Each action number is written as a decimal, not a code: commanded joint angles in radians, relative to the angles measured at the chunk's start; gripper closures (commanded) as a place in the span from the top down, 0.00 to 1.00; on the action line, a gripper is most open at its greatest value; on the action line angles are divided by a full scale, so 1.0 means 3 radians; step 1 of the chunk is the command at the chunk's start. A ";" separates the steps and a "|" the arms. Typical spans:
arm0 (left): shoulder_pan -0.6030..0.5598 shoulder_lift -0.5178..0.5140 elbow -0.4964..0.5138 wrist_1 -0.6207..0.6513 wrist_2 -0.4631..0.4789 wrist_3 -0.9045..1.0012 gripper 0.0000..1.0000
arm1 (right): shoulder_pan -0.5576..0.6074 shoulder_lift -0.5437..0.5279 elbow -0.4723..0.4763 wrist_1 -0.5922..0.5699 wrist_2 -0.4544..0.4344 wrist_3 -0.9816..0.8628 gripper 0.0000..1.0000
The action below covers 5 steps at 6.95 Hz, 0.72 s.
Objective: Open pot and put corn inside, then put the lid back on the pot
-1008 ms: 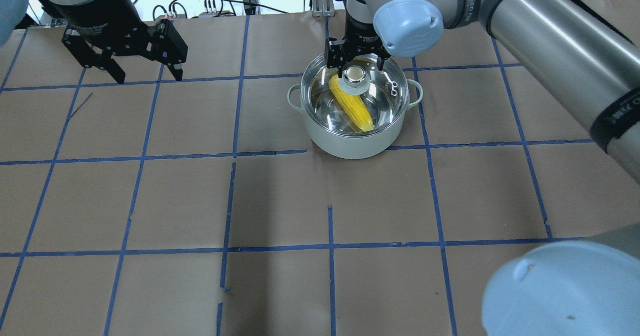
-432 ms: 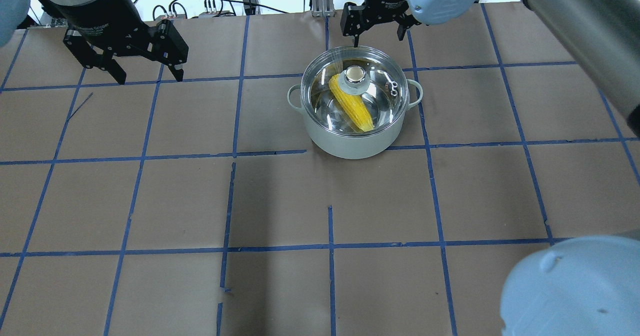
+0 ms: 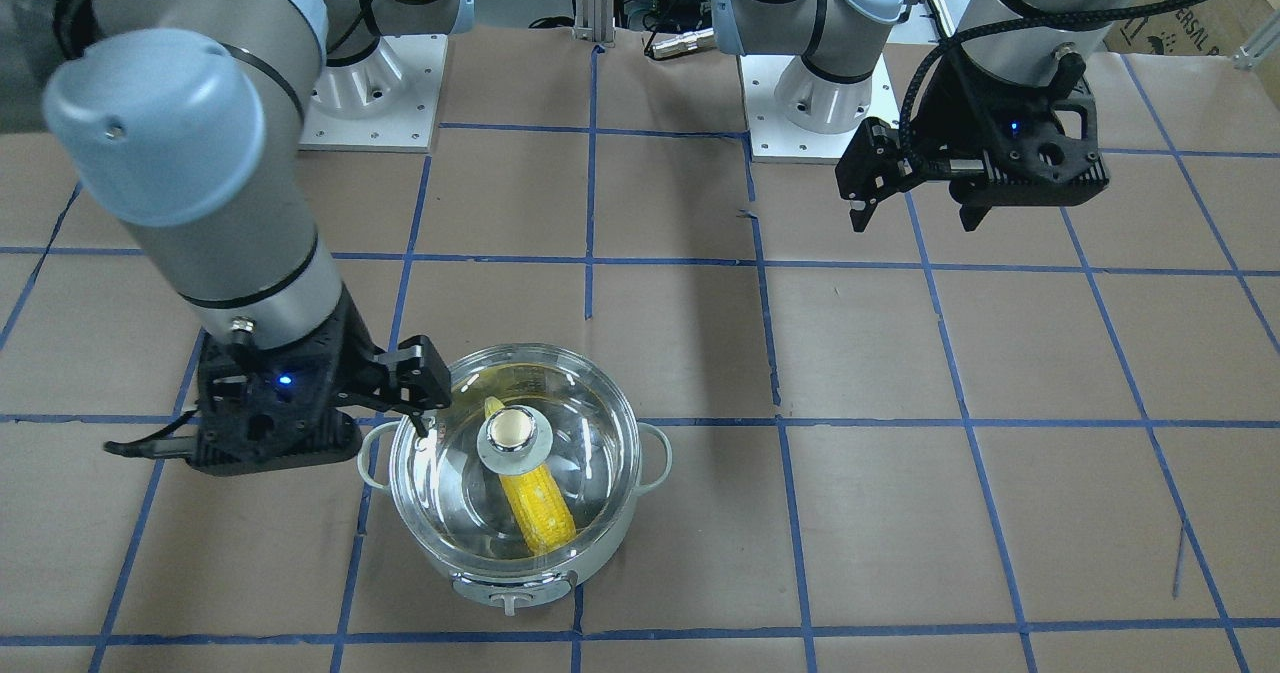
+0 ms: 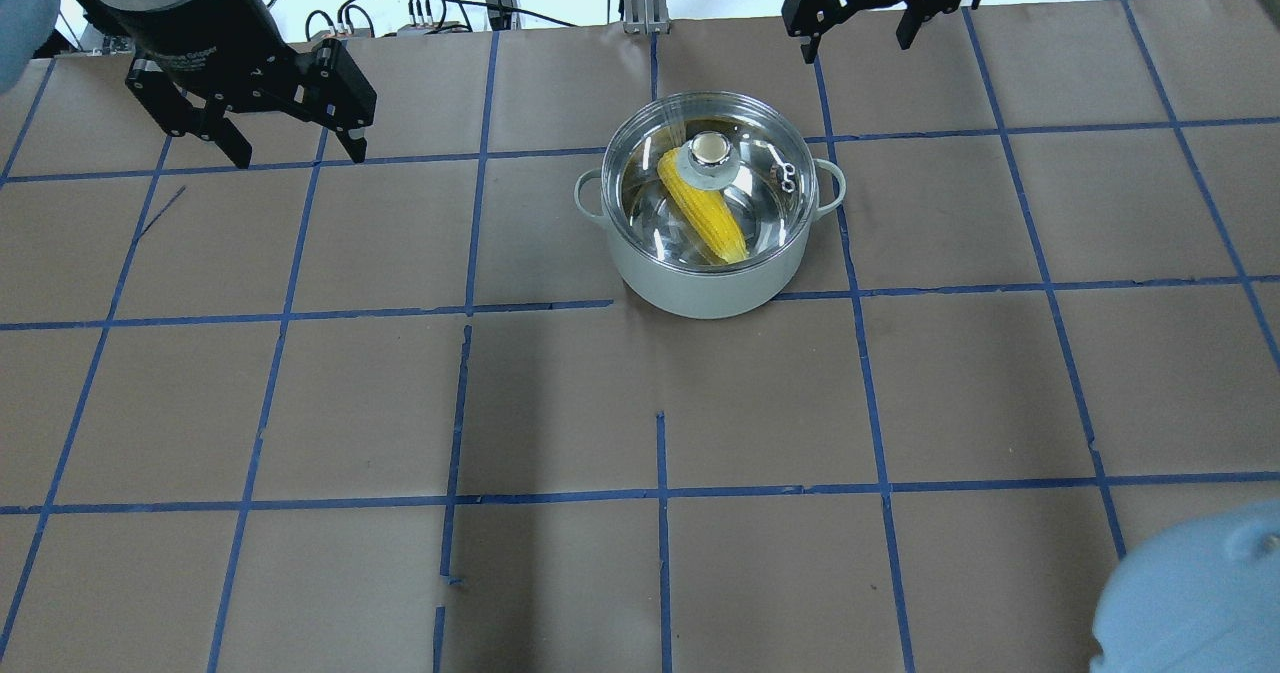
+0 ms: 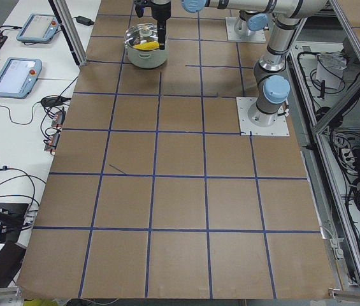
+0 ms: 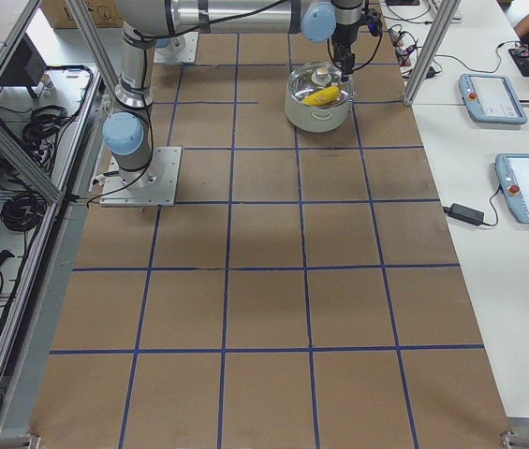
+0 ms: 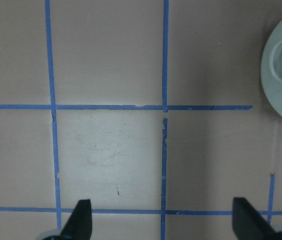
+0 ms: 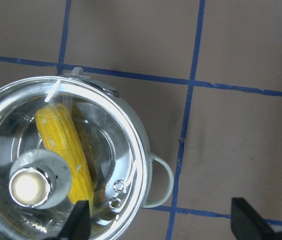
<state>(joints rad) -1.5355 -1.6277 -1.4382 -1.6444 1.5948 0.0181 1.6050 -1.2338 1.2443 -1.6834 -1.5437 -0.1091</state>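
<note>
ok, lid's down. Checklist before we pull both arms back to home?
1. Corn inside the pot: ok, it lies under the glass.
2. Lid on the pot: ok, it looks level and centred.
3. Right end effector off the lid: ok, open and empty, just to the side of the pot.
4. Right end effector's height over the pot: above it, but how far cannot tell. In the front-facing view one finger overlaps the pot's edge.
5. Left end effector free: ok, open, empty and well to the side of the pot.
6. Pot upright: ok.
</note>
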 commanded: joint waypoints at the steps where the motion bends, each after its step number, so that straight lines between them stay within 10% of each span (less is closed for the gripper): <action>1: 0.0000 0.0000 -0.0002 0.0000 0.0002 0.0001 1.00 | -0.0099 -0.0202 0.0030 0.0313 0.0002 -0.0143 0.98; 5: 0.0000 0.0031 -0.0043 0.0035 0.0002 -0.0024 1.00 | -0.0099 -0.0484 0.0510 0.0258 0.0017 -0.0148 0.97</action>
<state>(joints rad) -1.5355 -1.6213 -1.4456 -1.6419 1.5952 0.0148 1.5757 -1.3655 1.3732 -1.6026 -1.5382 -0.1530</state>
